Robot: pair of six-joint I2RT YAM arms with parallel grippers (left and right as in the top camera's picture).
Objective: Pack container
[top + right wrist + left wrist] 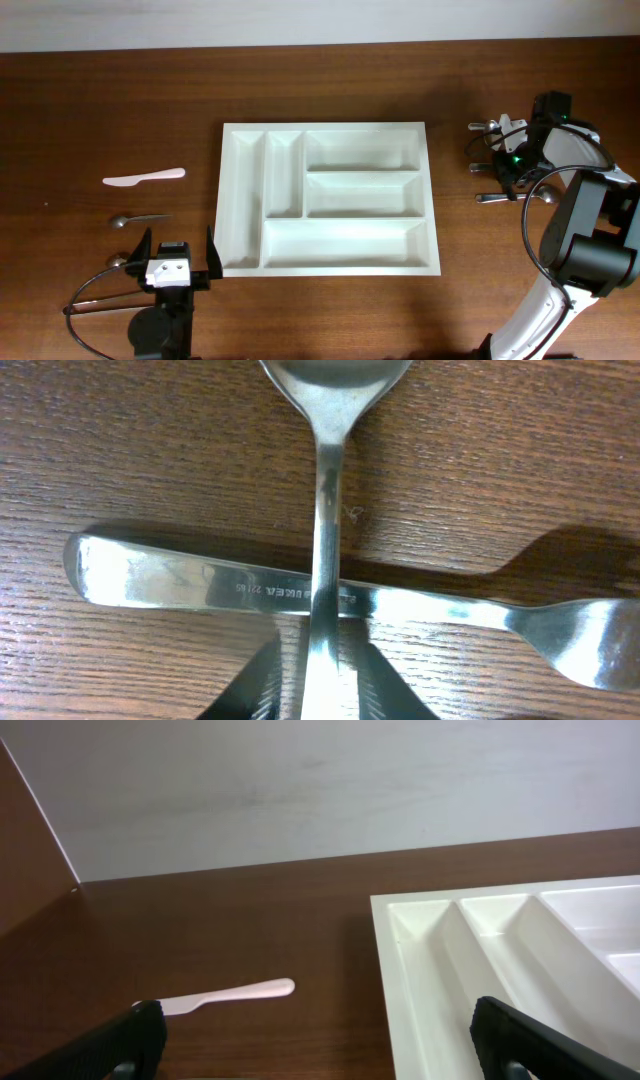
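The white container (325, 198) with five compartments lies mid-table and holds nothing; its left corner shows in the left wrist view (400, 980). My right gripper (503, 163) is low over a pile of metal cutlery (485, 148) at the right. In the right wrist view its fingers (322, 675) closely straddle a spoon handle (325, 490) that lies across another utensil's handle (180, 582); a thin strip of wood shows on each side. My left gripper (177, 258) is open and empty just left of the container's front left corner, and its fingers (320, 1040) show wide apart.
A pale pink plastic knife (145, 178) lies left of the container and also shows in the left wrist view (235, 995). A metal spoon (140, 218) lies below it, and another (120, 260) sits by my left gripper. One more utensil (492, 198) lies at the right.
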